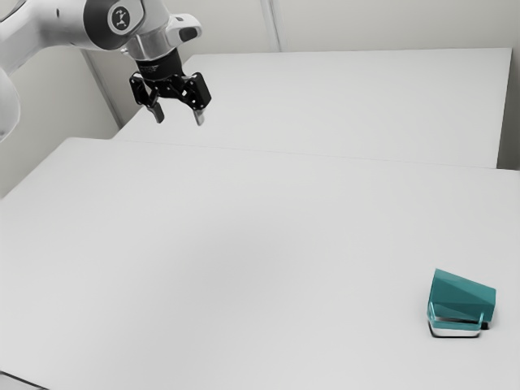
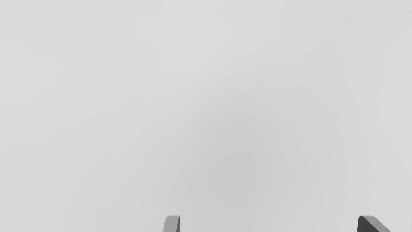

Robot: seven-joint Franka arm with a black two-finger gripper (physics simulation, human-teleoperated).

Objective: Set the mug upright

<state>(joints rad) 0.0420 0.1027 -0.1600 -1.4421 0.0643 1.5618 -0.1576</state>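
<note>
Exterior view: teal mug (image 1: 463, 296) on its side | wrist view: tabletop (image 2: 206, 96) (hand (image 1: 179, 121) spread)

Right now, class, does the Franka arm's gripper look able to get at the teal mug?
Probably yes: the open gripper is empty, and nothing stands on the table between it and the mug, though reach is hard to judge.

Your arm: it is white, with rounded segments
Your joint: dark grey cover, carrying a round white-edged emblem
Your end effector (image 1: 179, 119): black body, two fingers, their tips are grey
</note>
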